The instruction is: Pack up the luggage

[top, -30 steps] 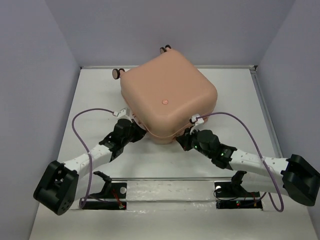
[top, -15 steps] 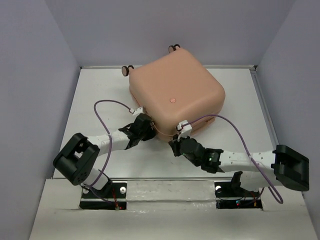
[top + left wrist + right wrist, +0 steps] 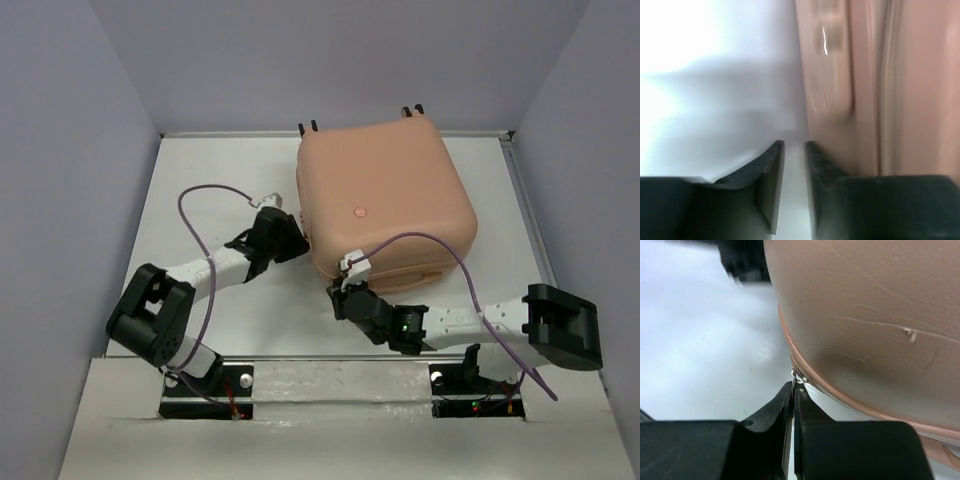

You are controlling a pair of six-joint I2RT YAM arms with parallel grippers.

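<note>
The luggage (image 3: pixel 385 195) is a peach-pink hard-shell suitcase lying shut on the white table, with a round dimple (image 3: pixel 360 211) on top. My left gripper (image 3: pixel 298 240) is at its left side, beside the shell (image 3: pixel 875 100). That gripper (image 3: pixel 795 145) is open by a narrow gap with nothing between the fingers. My right gripper (image 3: pixel 337 297) is at the near-left corner. In the right wrist view this gripper (image 3: pixel 793 385) is shut on the small metal zipper pull (image 3: pixel 799 378) at the seam under the shell (image 3: pixel 865 305).
Dark caster wheels (image 3: pixel 308 127) stick out at the suitcase's far edge, close to the back wall. Purple cables (image 3: pixel 200 200) loop over both arms. Grey walls close in the white table (image 3: pixel 200 170) on the left, right and back.
The suitcase has turned and slid toward the right. My left gripper let go and opened beside its left side. My right gripper, still shut, has drawn nearer and leftward along the seam.
</note>
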